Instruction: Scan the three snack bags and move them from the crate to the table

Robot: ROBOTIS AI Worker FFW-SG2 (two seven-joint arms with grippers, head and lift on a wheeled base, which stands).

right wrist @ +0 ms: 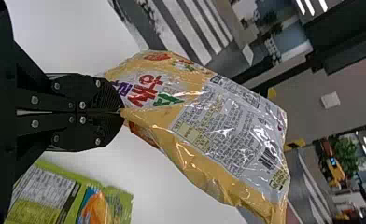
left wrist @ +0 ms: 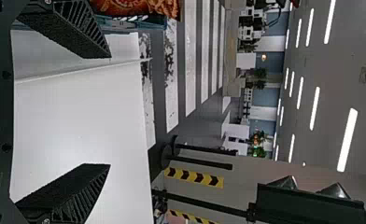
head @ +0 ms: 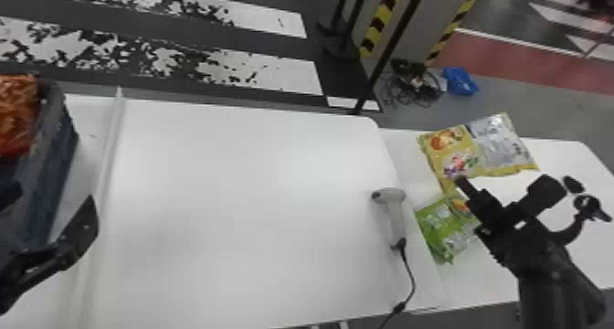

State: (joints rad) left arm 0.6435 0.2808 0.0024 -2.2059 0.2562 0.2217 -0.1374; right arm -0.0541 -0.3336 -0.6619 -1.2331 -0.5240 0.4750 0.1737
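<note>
Right gripper (right wrist: 122,111): fingers closed together, with the edge of the yellow bag (right wrist: 228,133) pinched between their tips. The head view puts the hold at the bag's near-left corner; the body spreads forward and to the right of it, long axis running mostly across the right table (head: 493,278). The green bag (head: 442,227) lies flat on that table, just on the robot's side of the yellow bag and left of the right wrist. Judged: set-down in hand, right arm the one to do it; the bag wants lowering beyond the green one, else the two may overlap.

Left gripper (left wrist: 110,111): fingers wide apart, nothing between them, beside the crate (head: 52,163). Red bag (head: 17,115) in the crate, nearer the left arm. Scanner (head: 395,218) lies on the middle table (head: 251,191), left of the green bag.

Obscured: crate and red bag cut off by the head view's edge; part of the green bag covered by the right gripper. Contact between yellow bag and table: cannot tell
</note>
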